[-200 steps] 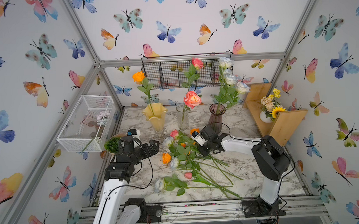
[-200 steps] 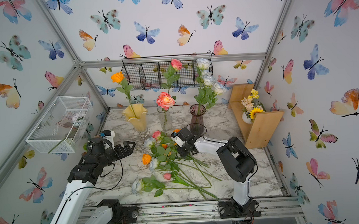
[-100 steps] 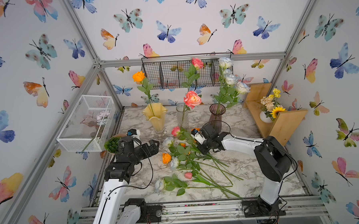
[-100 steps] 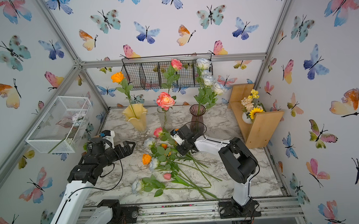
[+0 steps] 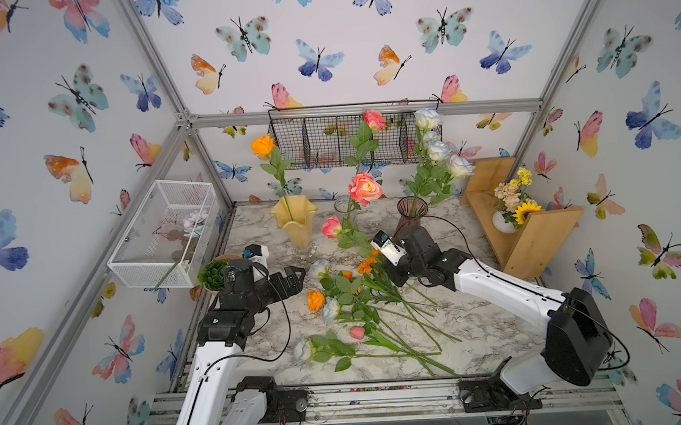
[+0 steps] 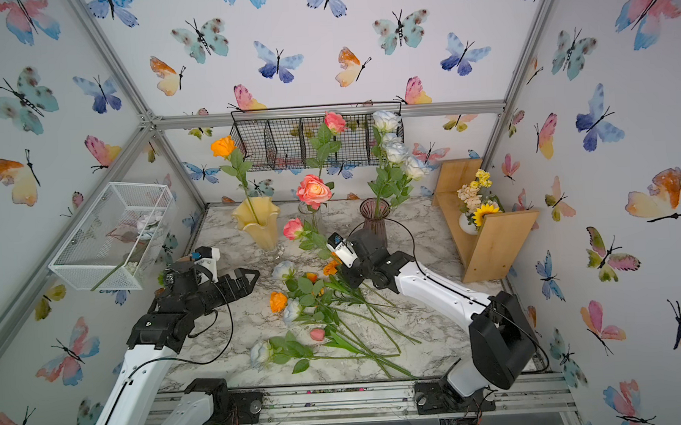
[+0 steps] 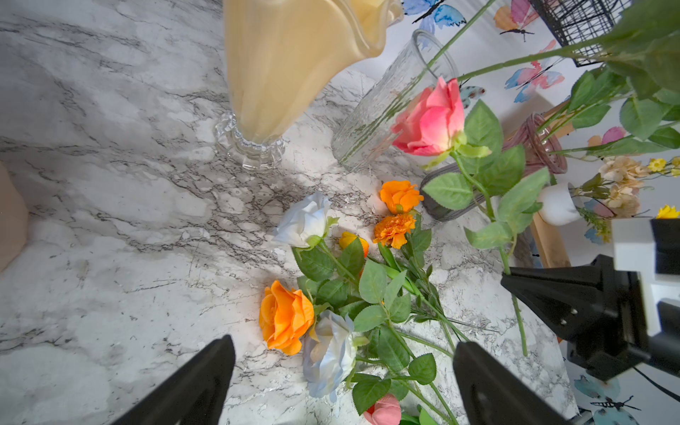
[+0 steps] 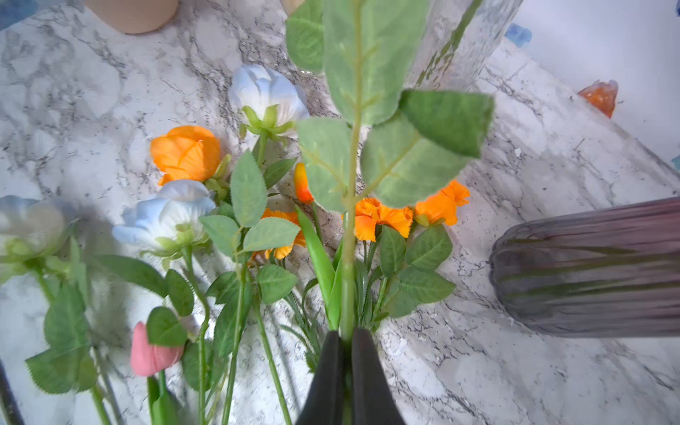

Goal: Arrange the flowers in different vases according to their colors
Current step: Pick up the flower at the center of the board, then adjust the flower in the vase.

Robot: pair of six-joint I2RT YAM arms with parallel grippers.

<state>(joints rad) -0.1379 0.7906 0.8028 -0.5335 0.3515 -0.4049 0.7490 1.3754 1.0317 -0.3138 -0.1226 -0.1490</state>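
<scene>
Butterfly-papered booth, marble table [image 5: 474, 326]. In both top views, already vased: an orange rose [image 5: 263, 145] in the yellow vase [image 5: 294, 223], pink roses [image 5: 364, 188] in the clear vase [image 5: 344, 210], white roses [image 5: 437, 150] in the purple vase [image 5: 412, 214]. Left to sort: a mixed pile [image 5: 354, 299] lying on the table. Clamps the right gripper [image 5: 392, 272] on a raised pink rose [image 5: 331, 227], bloom just beside the clear vase.

From the left wrist: holds the left gripper [image 7: 344, 344] wide apart and empty over a loose orange rose [image 7: 286, 316].

From the right wrist: pinches fingers [image 8: 327, 368] together on the green stem [image 8: 347, 257].

No readable writing or labels.

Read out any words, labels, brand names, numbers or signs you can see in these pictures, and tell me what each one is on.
No text can be read in any view.
Small blue mark on the right wrist camera: too small to read.
Small blue mark on the left wrist camera: too small to read.
</scene>
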